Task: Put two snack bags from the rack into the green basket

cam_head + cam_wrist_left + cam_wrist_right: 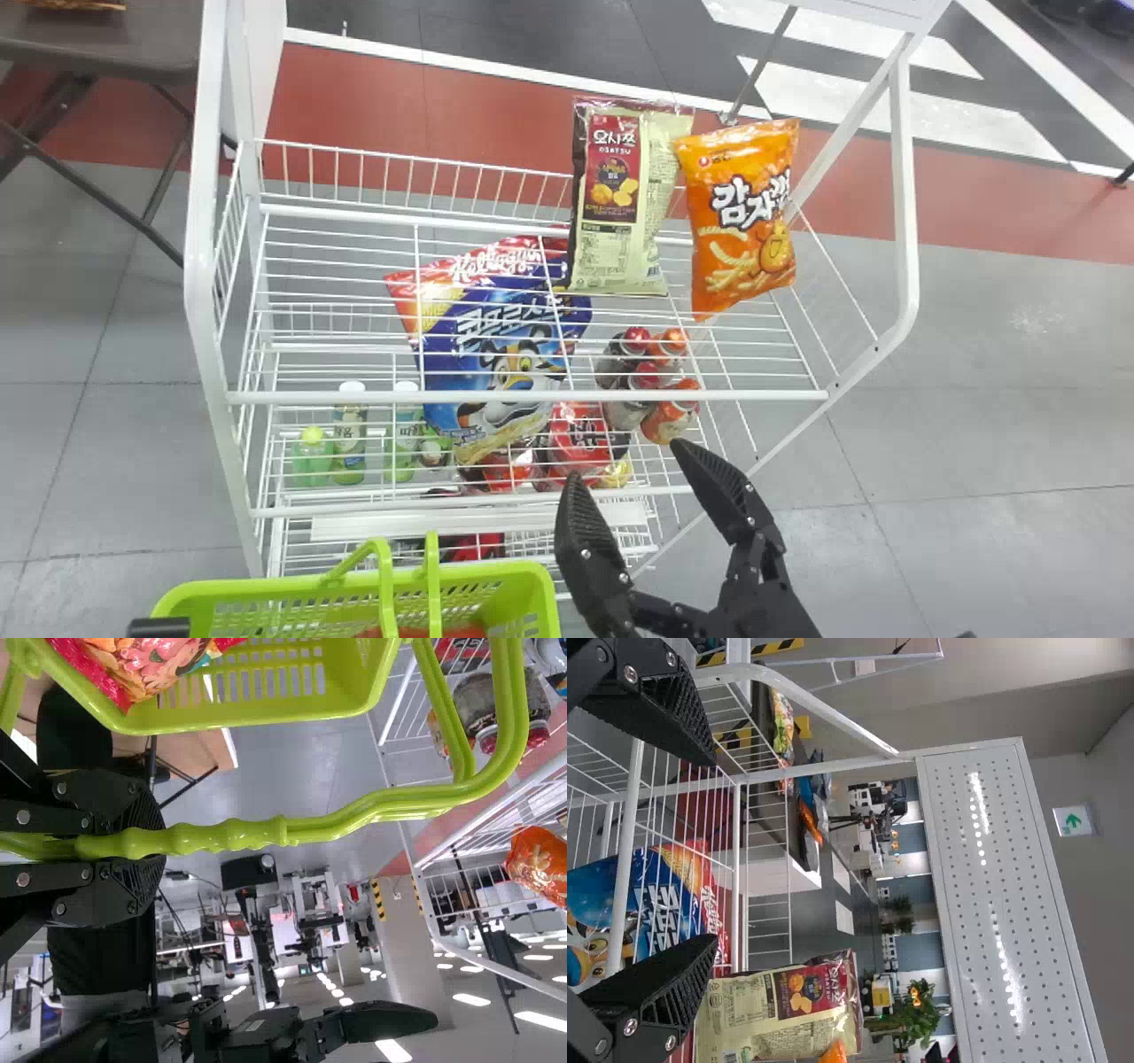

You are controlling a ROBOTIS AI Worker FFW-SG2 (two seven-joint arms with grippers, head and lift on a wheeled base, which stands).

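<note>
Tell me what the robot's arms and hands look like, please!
The left hand and the right hand are both black, and so is the right arm. The right hand's two fingers are long and flat, a bit like leaves, with bumpy ridges on the inside. Shiny silver screws dot the joints.

Basket handle [310, 828] in end effector [151, 843]
</note>
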